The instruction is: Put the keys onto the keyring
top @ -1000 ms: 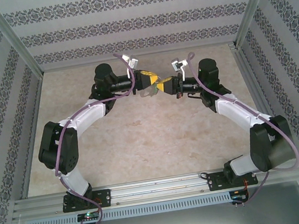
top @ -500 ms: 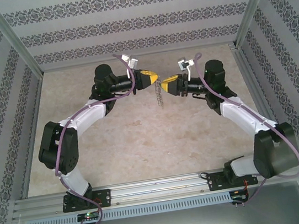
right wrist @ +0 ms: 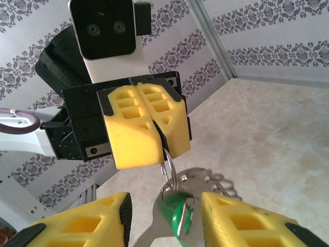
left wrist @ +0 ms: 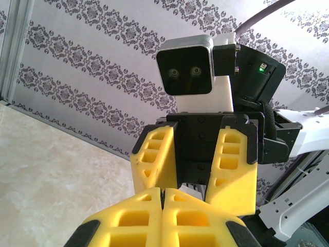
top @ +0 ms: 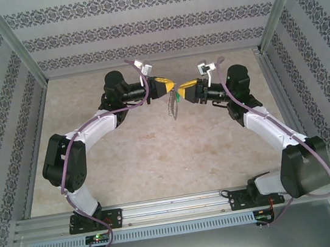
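Observation:
High above the table my left gripper [top: 171, 90] is shut on the keyring [right wrist: 169, 164], a thin metal ring pinched at its top by the yellow fingertips [right wrist: 154, 139]. From the ring hang a green-headed key [right wrist: 180, 222] and a silver jagged metal piece [right wrist: 206, 180]. My right gripper [right wrist: 164, 203] faces the left one and is open. The hanging keys sit in the gap between its fingers without being gripped. In the top view the bundle [top: 173, 105] dangles below the two grippers. In the left wrist view my own jaws [left wrist: 163, 193] are pressed together, and the right gripper [left wrist: 193, 188] stands spread beyond them.
The beige tabletop [top: 157, 155] lies far below both grippers. Patterned walls [top: 139, 29] and metal frame posts [top: 19, 52] enclose the back and sides. The arm bases sit on the rail [top: 177, 206] at the near edge.
My right gripper has opened and let go of the keys, drawing back a little to the right. The bundle now hangs from the left gripper, which has stayed put.

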You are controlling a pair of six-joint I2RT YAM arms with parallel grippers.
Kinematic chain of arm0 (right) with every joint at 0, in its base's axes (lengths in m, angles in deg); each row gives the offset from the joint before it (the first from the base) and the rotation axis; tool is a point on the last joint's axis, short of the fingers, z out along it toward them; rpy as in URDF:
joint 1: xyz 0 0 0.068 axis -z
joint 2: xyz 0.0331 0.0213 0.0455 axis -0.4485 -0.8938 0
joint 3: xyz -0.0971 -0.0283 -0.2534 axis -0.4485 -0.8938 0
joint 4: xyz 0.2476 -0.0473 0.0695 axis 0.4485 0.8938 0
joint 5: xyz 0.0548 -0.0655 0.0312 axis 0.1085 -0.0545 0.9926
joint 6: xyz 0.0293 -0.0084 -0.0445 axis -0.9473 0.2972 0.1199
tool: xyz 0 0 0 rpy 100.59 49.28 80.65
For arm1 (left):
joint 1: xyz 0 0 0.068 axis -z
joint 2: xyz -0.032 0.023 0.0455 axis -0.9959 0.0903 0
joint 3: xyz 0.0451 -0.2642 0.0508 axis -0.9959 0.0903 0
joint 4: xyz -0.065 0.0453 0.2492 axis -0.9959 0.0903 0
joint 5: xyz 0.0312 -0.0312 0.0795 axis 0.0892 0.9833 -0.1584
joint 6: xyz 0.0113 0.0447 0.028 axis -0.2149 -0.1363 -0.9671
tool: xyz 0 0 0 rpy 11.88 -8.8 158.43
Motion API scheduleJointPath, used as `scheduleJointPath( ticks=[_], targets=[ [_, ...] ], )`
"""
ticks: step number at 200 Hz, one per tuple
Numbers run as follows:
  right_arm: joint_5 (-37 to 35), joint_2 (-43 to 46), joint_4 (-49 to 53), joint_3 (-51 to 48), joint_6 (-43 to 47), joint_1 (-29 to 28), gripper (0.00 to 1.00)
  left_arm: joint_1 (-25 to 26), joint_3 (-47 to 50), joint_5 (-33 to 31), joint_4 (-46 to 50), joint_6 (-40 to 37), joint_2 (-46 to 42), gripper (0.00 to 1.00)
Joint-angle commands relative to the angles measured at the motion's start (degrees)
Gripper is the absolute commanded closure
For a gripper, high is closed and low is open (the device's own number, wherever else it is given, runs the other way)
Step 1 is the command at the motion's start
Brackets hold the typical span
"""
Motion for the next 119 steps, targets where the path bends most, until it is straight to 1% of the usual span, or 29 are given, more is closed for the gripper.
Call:
scheduleJointPath(
  ticks=[1, 18, 39, 87, 119],
  targets=[
    [-0.42, -0.9, -2.44, 2.73, -0.47, -0.98, 0.6, 0.21, -0.01, 0.11, -4.8, 0.92, -1.09, 1.0],
    [-0.52, -1.65, -2.56, 3.51, -0.53, -1.17, 0.61, 0.23, -0.08, 0.24, -4.76, 0.89, -1.13, 1.0],
    [-0.35, -2.48, -2.65, 4.15, -0.66, -1.44, 0.68, 0.22, -0.09, 0.19, -4.68, 0.92, -1.29, 1.0],
    [0.07, -2.83, -2.56, 4.4, -0.65, -1.45, 1.0, 0.21, -0.01, 0.23, -4.68, 0.89, -1.26, 1.0],
    [0.38, -2.53, -1.12, 4.42, 0.38, -1.14, 1.0, 0.18, -0.1, 0.54, -4.42, 0.89, -1.04, 1.0]
  ],
)
